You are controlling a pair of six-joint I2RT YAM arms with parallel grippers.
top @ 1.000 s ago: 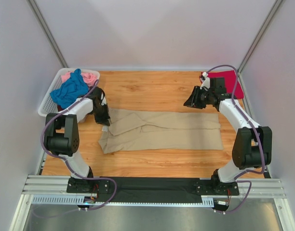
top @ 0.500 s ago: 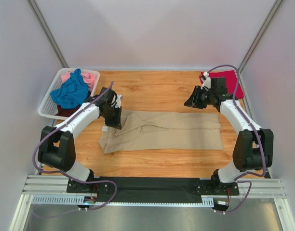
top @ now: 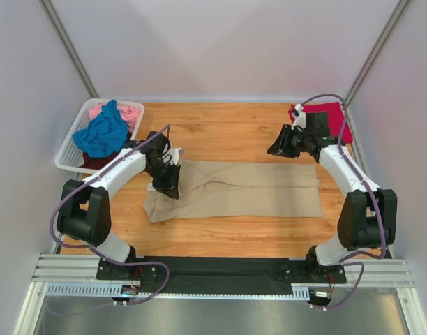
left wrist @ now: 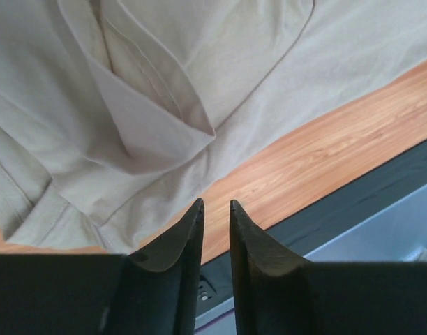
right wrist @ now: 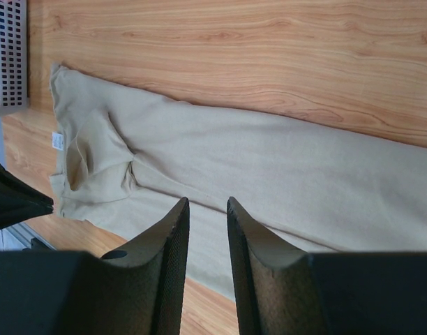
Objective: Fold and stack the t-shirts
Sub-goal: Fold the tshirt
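Counter (top: 227,129) is light wood-grain, grain running left-right. Three things lie directly on it.

1. Tan t-shirt (top: 255,192): lies flat across the middle as a long band, left-right. The right end is square and stops short of the right edge. The left end is rumpled, with a flap doubled over and a small white label (right wrist: 58,141) showing. Bare wood shows on its near and far sides.
2. Red t-shirt (top: 335,115): folded flat in the far right corner, well apart from the tan one.
3. White plastic lattice basket (top: 68,145): far left corner, at the left edge. Can't tell if it overhangs.
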